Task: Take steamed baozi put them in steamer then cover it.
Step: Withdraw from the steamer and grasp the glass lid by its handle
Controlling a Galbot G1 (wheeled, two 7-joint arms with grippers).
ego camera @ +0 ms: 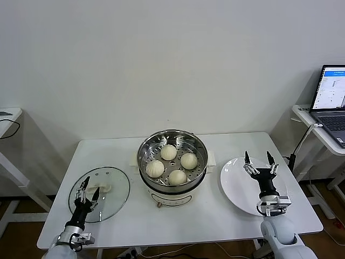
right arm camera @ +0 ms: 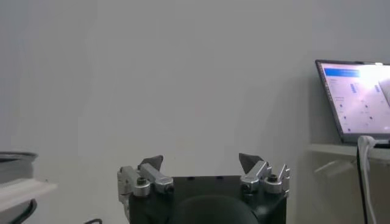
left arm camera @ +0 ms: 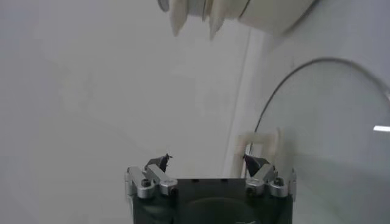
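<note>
Over the cover (ego camera: 100, 193), at its cream handle, the left gripper (ego camera: 87, 189) is hovering with fingers spread, holding nothing. Right gripper (ego camera: 258, 160) is hanging spread above the white plate (ego camera: 237, 183). Four steamed baozi (ego camera: 171, 163) are sitting inside the steamer (ego camera: 172, 162). Laptop (ego camera: 330, 100) text is unreadable.

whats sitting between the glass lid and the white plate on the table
In the head view, the steamer stands between the cover and the white plate, with four steamed baozi inside it. It has no cover on yet.
</note>
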